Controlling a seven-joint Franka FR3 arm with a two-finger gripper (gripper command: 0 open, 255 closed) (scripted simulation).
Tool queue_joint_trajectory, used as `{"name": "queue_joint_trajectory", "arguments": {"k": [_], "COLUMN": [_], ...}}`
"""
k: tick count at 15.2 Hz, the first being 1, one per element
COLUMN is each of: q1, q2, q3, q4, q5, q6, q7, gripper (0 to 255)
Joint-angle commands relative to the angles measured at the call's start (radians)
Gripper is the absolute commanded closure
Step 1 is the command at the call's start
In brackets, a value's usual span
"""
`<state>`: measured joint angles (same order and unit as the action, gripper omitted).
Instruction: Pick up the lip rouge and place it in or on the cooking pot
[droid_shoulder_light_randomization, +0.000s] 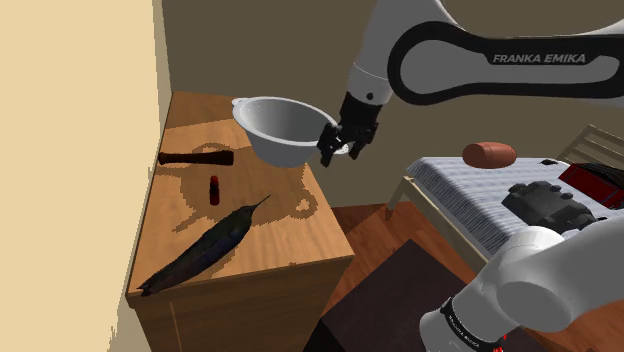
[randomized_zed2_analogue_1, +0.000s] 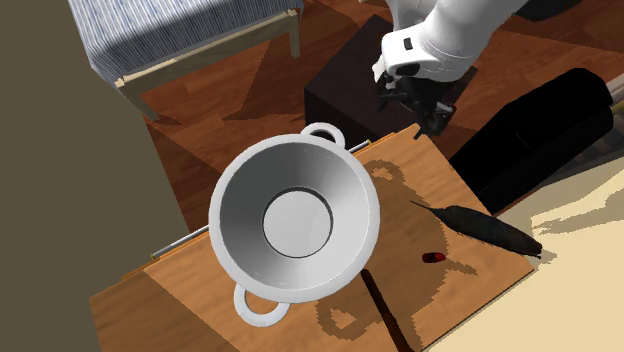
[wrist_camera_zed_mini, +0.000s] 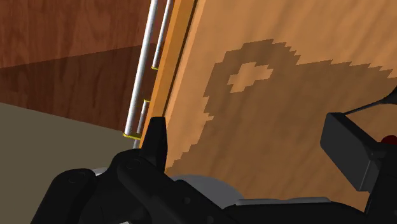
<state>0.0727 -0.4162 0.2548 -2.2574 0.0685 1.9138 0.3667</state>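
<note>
Lip rouge (droid_shoulder_light_randomization: 213, 188) on wooden table (droid_shoulder_light_randomization: 290, 240), claw (droid_shoulder_light_randomization: 340, 154) wide open near raised grey pot (droid_shoulder_light_randomization: 280, 125), arm (droid_shoulder_light_randomization: 480, 70) lettered FRANKA EMIKA

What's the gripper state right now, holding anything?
Gripper: open, fingers apart, nothing clasped between them; the lip rouge lies on the wooden cabinet top.

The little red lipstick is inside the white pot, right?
Not quite. The little red lipstick is not inside the white pot. It is on the wooden table, between the dark feather and a dark stick. The shoulder view shows it.
</note>
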Motion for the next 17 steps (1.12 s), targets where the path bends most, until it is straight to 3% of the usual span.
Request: {"name": "queue_joint_trajectory", "arguments": {"k": [1,11,17], "q1": [0.003,0.035,0.105], "q2": [0.059,0.413,0.653], "q3": [0.031,0.166,0.195], "q4": [0.032,0.305,0.541], "q5": [-0.006,-0.139,-0.269], "q6": [0.033,0.113,0.096], "q7": [0.042,0.286,0.428], "gripper": [0,0,0]}}
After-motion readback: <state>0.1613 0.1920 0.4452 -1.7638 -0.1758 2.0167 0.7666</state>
